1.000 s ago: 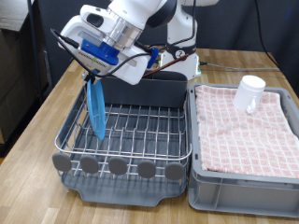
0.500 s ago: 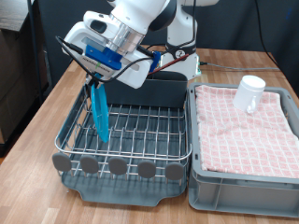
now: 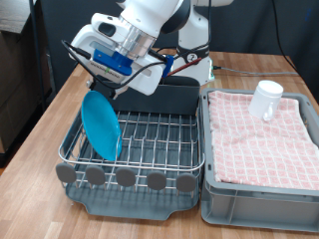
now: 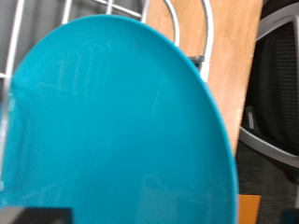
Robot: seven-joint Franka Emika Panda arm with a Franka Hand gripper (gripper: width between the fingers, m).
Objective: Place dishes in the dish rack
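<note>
The bright-blue plate (image 3: 101, 126) stands on edge at the exterior view's left end of the wire dish rack (image 3: 159, 141), leaning with its face showing. My gripper (image 3: 101, 90) hovers just above the plate's top rim; the plate is not between its fingers, and the jaws look open. In the wrist view the plate (image 4: 112, 121) fills most of the picture, with rack wires (image 4: 210, 37) behind it. The white mug (image 3: 267, 99) lies on the pink checkered cloth (image 3: 264, 134) at the right. The wooden spoon's handle sticks out of the rack's back compartment.
The rack's tall grey back compartment (image 3: 164, 97) stands behind the gripper. The cloth lies in a grey bin (image 3: 259, 204) to the right of the rack. Both sit on a wooden table (image 3: 60, 119); a dark chair (image 3: 15, 80) shows at the right of the wrist view.
The plate, edge-on and hanging from the gripper before, has dropped into the rack and tipped so that its face shows. The gripper has stayed almost in place above it.
</note>
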